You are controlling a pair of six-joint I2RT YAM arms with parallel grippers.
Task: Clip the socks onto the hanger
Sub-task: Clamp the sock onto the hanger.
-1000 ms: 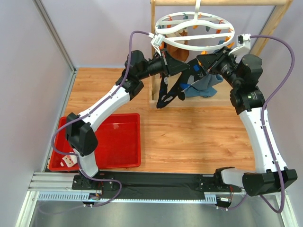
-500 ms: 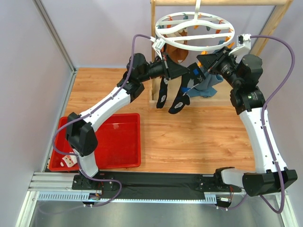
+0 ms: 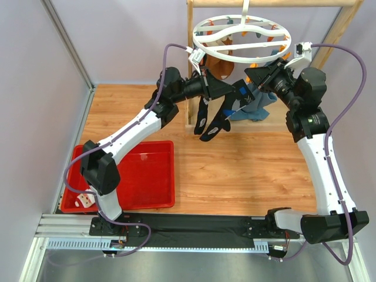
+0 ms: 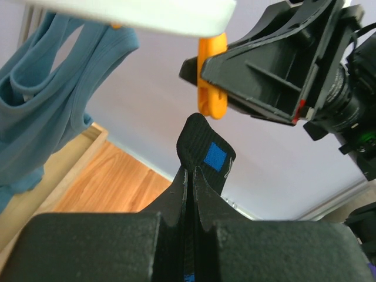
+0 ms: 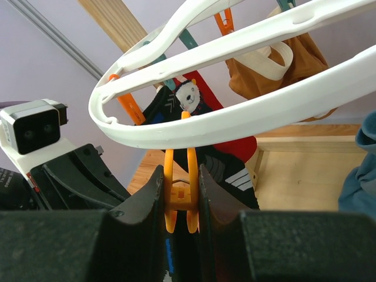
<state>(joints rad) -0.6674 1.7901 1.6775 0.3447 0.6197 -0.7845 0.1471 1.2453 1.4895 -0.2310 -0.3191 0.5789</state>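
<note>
The white ring hanger (image 3: pixel 241 38) hangs from the wooden rack. My left gripper (image 3: pixel 228 89) is shut on a black sock (image 3: pixel 212 124) that dangles below it. In the left wrist view the sock's tip (image 4: pixel 205 150), with a blue patch, sticks up between my fingers (image 4: pixel 192 173), just under an orange clip (image 4: pixel 212 76). My right gripper (image 3: pixel 257 78) is shut on that orange clip (image 5: pixel 181 188) and squeezes its handles under the hanger's rim (image 5: pixel 235 123). A red Christmas sock (image 5: pixel 202 108) and a dark striped sock (image 5: pixel 235 176) hang behind the clip.
A brown garment (image 3: pixel 218 66) and a teal garment (image 3: pixel 254 106) hang from the hanger. The pale wooden rack frame (image 3: pixel 191 70) stands behind my left gripper. A red tray (image 3: pixel 154 183) sits at the near left, with a small white and red item (image 3: pixel 87 200) at its corner.
My left gripper has moved slightly down, away from the orange clip, and the dangling black sock has swung and bunched under it. My right gripper has stayed on the clip.
</note>
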